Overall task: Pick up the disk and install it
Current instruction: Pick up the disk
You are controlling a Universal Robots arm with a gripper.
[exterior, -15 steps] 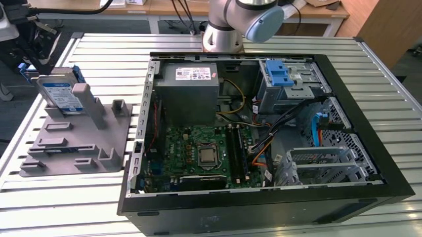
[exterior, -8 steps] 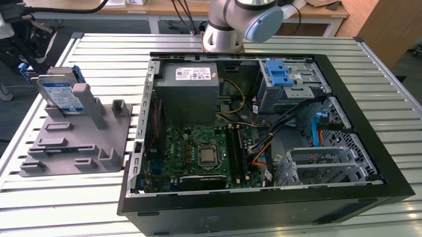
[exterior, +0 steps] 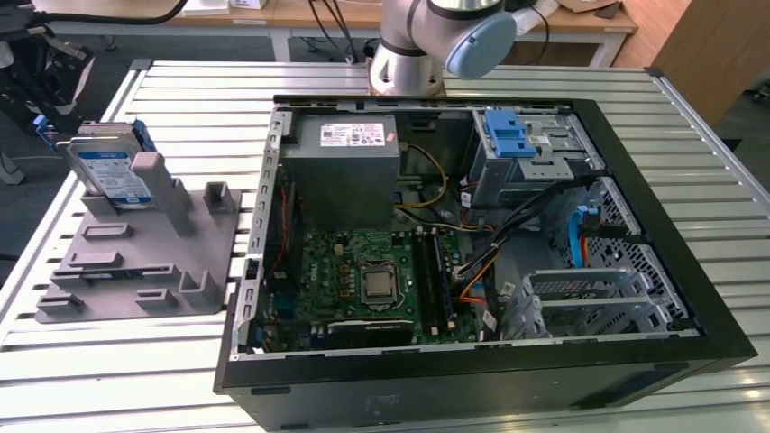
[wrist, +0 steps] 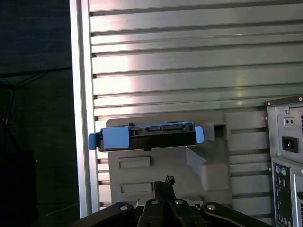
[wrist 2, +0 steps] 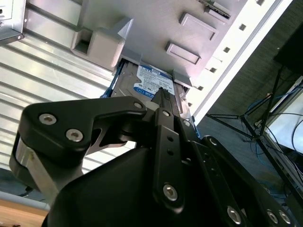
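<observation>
disk [exterior: 111,171] on end in grey holder [exterior: 132,257], long axis upright.
connector edge faces my end effector [wrist: 165,181], hanging apart from it; its opening i cannot tell.

Exterior view: arm [exterior: 407,56] base column upright, blue-capped joint [exterior: 481,43] just beside it toward the exterior view's right. Both wrist views: gripper [wrist 2: 161,94] [wrist: 164,182], black linkages converging to a narrow tip, jaws drawn together, nothing between them.
</observation>
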